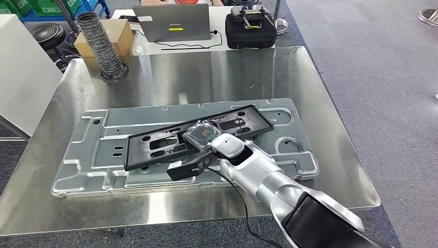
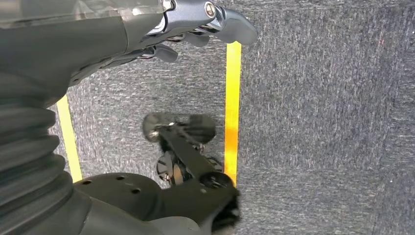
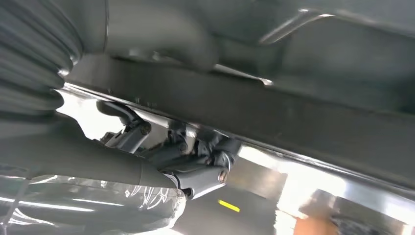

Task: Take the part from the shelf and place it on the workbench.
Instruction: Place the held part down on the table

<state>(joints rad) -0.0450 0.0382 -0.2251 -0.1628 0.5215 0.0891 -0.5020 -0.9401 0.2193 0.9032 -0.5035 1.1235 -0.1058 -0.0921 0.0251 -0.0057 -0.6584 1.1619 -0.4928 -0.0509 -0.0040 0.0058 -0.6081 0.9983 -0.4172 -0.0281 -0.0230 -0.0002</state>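
**Part down on the bench, right hand at the release**

The black part point(image 1: 199, 135), a long flat frame with cut-outs, lies across the grey stamped metal panel point(image 1: 103, 155) that rests on the steel workbench point(image 1: 206, 72). It runs from about 8 o'clock up to 2 o'clock across the panel, its right end near the panel's upper right corner. Whether it sits fully flat or is held a shade proud at the middle is hard to tell.

The right hand point(image 1: 202, 135) reaches in from 5 o'clock and covers the middle of the part. In the right wrist view the fingers point(image 3: 203, 152) curl under the frame's dark edge with the thumb on the other side, so the hand appears to grip the part point(image 3: 274, 117); the close, blurred view keeps this from being certain.

The left hand point(image 2: 195, 27) hangs beside the body over grey carpet point(image 2: 318, 122) with yellow floor lines. It holds nothing and its fingers are loosely curled inward.

Judging by this, the carrying looks done and the placing step is at its end. The next move calls for letting the fingers loosen without dragging the frame, then lifting the hand clear toward 5 o'clock. The part is light and lies on a ribbed panel, so a snagged finger could slide or tip it.

At 12 o'clock behind the bench stand a laptop point(image 1: 173, 21), a black case point(image 1: 251, 32) and a cardboard box point(image 1: 116, 35), and on its back left corner a ribbed hose point(image 1: 100, 44).
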